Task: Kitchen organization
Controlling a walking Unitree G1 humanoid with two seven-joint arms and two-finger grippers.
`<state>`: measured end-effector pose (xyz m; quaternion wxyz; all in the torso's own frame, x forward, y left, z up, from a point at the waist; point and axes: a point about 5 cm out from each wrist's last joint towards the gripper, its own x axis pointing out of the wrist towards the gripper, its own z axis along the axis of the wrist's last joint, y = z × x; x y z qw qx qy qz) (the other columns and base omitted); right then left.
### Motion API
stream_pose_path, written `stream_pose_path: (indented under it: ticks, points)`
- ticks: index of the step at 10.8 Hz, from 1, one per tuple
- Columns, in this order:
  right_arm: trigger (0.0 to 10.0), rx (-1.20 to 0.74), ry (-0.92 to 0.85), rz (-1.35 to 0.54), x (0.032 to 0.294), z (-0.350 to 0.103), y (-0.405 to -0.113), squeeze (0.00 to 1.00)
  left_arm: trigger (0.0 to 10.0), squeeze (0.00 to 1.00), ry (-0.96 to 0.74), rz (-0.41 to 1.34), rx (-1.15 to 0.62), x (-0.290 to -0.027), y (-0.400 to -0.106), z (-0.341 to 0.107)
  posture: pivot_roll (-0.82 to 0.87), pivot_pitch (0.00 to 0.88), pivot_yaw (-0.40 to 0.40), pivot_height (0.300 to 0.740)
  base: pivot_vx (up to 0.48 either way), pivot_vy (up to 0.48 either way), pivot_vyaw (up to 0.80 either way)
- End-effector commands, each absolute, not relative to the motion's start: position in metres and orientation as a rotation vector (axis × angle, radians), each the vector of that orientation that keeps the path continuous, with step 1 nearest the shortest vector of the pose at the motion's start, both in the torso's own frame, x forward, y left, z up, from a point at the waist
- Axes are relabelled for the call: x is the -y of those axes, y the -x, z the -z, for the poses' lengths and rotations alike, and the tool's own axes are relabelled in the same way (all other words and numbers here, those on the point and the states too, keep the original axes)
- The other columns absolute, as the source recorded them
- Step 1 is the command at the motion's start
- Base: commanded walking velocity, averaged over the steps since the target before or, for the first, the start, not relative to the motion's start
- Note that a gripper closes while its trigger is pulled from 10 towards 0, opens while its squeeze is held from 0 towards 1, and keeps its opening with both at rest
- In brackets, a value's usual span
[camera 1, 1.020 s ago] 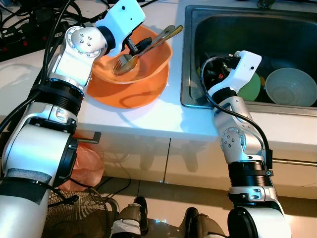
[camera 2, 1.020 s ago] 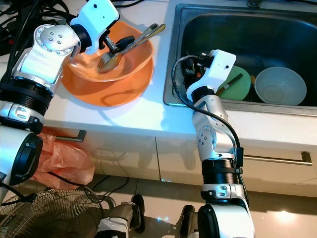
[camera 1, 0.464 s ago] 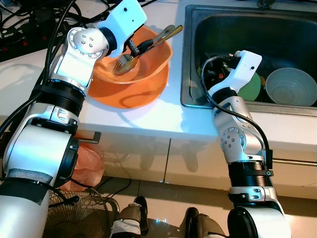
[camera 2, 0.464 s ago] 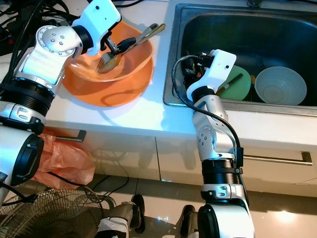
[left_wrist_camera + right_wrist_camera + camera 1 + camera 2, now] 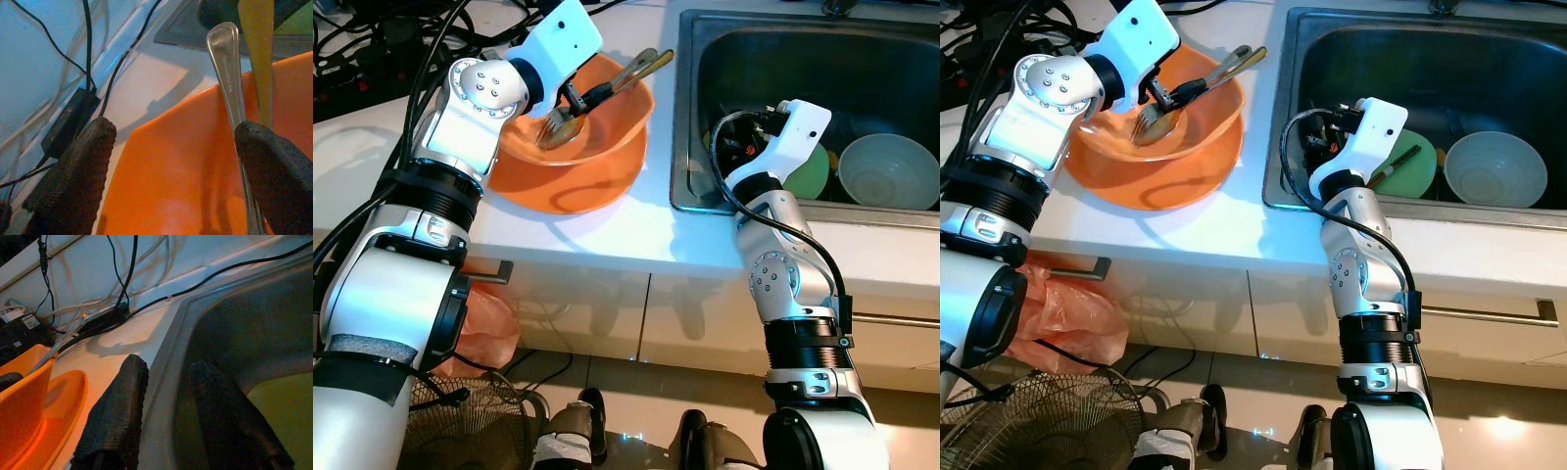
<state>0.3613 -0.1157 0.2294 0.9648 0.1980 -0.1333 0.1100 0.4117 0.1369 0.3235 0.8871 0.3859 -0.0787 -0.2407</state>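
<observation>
The left claw [image 5: 176, 181] hangs inside the orange bowl [image 5: 592, 162], its two black fingers [image 5: 73, 181] spread wide and holding nothing. A steel fork [image 5: 230, 88] runs up between the fingers, close against one of them, and a gold-coloured utensil [image 5: 257, 44] lies just beside it; both lean on the bowl's rim on the side nearest the sink [image 5: 705, 59]. The bowl stands on the white bench [image 5: 607, 235], just beside the sink. Behind the bowl, black cables [image 5: 372, 49] lie on the bench.

The right claw [image 5: 166, 416] sits at the sink's rim nearest the bowl, its fingers [image 5: 115, 421] parted, one over the rim and one inside the basin, gripping nothing. In the sink lie a green plate [image 5: 1410, 166] and, beside it on the side away from the bowl, a pale bowl [image 5: 1494, 168].
</observation>
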Motion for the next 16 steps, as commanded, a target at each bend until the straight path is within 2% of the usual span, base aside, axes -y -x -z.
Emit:
stream_pose_path:
  ticks: [1,8,13,16]
  points:
    - [10.0,0.25,-0.401,-0.213,0.116,-0.223,-0.36,0.0,10.0,0.0,-0.821,0.487,0.133,-0.14,-0.412,-0.317,0.1,0.23,0.082,0.74,0.0,0.0,0.0]
    - [10.0,0.249,-0.404,-0.213,0.116,-0.223,-0.359,0.0,10.0,0.0,-0.846,0.455,0.023,-0.153,-0.414,-0.303,0.1,0.232,0.083,0.74,0.0,0.0,0.0]
    - [10.0,0.247,-0.404,-0.21,0.116,-0.223,-0.359,0.0,10.0,0.0,-0.875,0.515,0.003,-0.148,-0.411,-0.291,0.1,0.24,0.084,0.74,0.0,0.0,0.0]
    - [10.0,0.245,-0.404,-0.211,0.116,-0.222,-0.359,0.0,10.0,0.0,-0.937,0.433,-0.023,-0.158,-0.413,-0.291,0.1,0.238,0.085,0.74,0.0,0.0,0.0]
